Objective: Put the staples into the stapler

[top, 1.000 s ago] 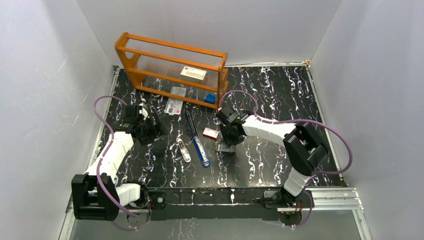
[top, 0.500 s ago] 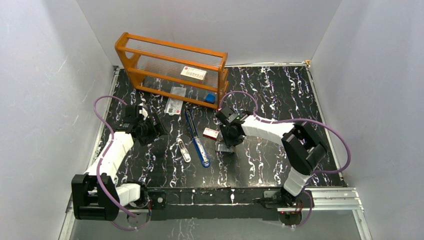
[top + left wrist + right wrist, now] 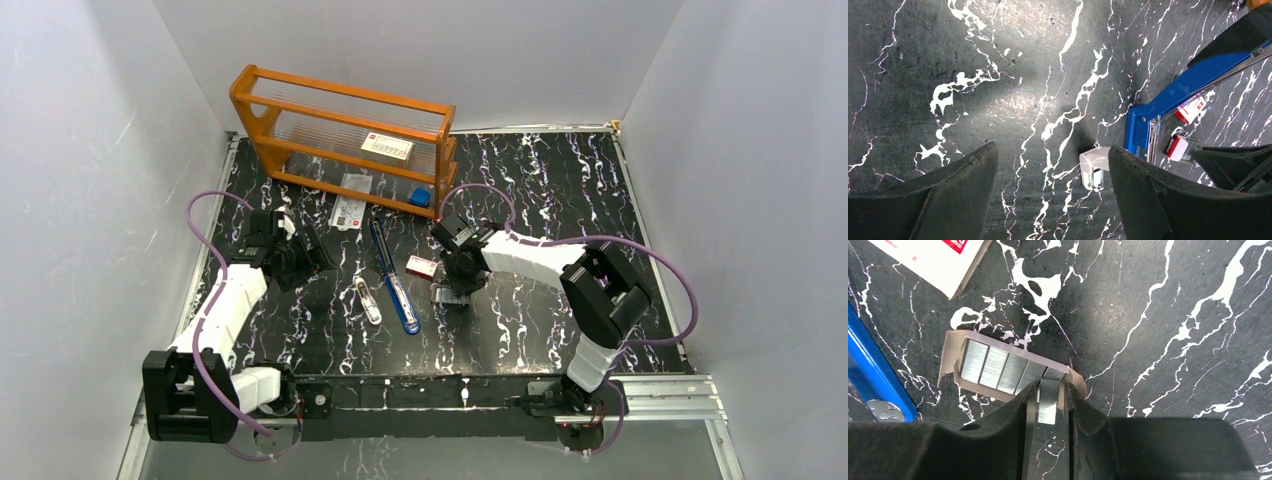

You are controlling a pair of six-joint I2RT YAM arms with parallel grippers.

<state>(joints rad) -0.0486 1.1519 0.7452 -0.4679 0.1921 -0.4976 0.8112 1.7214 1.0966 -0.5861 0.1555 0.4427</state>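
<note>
Right jaws closing on one staple strip (image 3: 1048, 407), four strips (image 3: 998, 367) in tray (image 3: 949, 360), left jaws spread

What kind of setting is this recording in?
Probably a lab robot cell: white walls enclose a black marbled table, the left arm and right arm bolt to a rail, with a blue stapler and staples as props.

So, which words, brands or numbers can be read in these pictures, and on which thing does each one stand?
No text here can be read.
Label card in the orange rack: red mark and printed lines, too small to read.
Red-and-white box: white letters on a red patch, cut off by the picture's edge, unreadable.
Packets by the rack: print too small.
Staples: no print.
</note>
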